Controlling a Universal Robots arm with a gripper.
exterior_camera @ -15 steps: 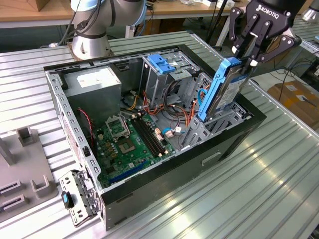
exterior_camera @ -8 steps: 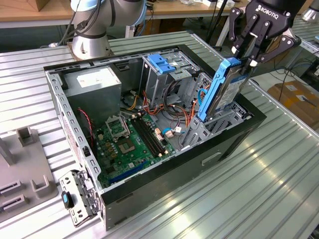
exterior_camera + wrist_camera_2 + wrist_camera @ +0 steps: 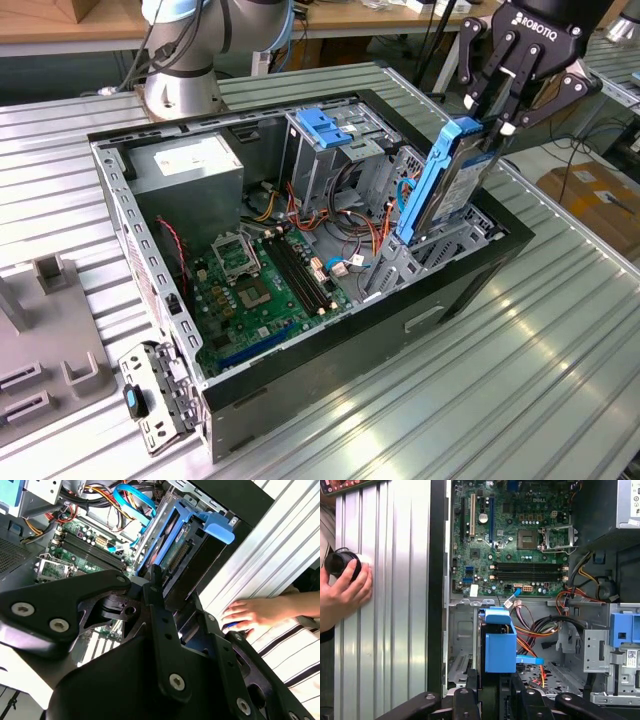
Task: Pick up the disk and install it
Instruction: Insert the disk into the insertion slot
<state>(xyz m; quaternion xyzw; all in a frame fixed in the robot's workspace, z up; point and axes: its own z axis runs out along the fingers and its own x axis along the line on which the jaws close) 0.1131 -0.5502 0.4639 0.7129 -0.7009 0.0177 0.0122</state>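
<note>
- Step in hand, as I read it: the pick-up is done and this is the install part. The gripper [image 3: 493, 122] is clamped shut on the top end of the disk [image 3: 445, 185], pinching it from both sides.
- The disk stands on end, leaning a bit, at the front end of the computer case [image 3: 130, 230], the end away from the power supply [image 3: 185, 170]. Its lower end is down in the drive bay [image 3: 442, 248] there, and most of it pokes up above the case rim.
- So it's not seated yet, I'd say. Blue rails run down its edges, and in the first wrist view the blue end sits right between the bay's metal walls.
- Inside the case, the motherboard [image 3: 260, 285] lies flat on the floor. A bunch of orange and blue cables [image 3: 540, 630] crowds in just beside the bay.
- Outside the case, a person's hand [image 3: 347, 587] rests on the ribbed table [image 3: 520, 380], over a small black round thing [image 3: 337, 562], at the table's edge, well away from the case wall.
- What the next bit calls for, my guess: a straight push down along the bay's guides, with the rails lined up on both sides — any tilt and it could jam. The cables also need to stay out from under the disk. I can't tell how deep the bay goes from here.
</note>
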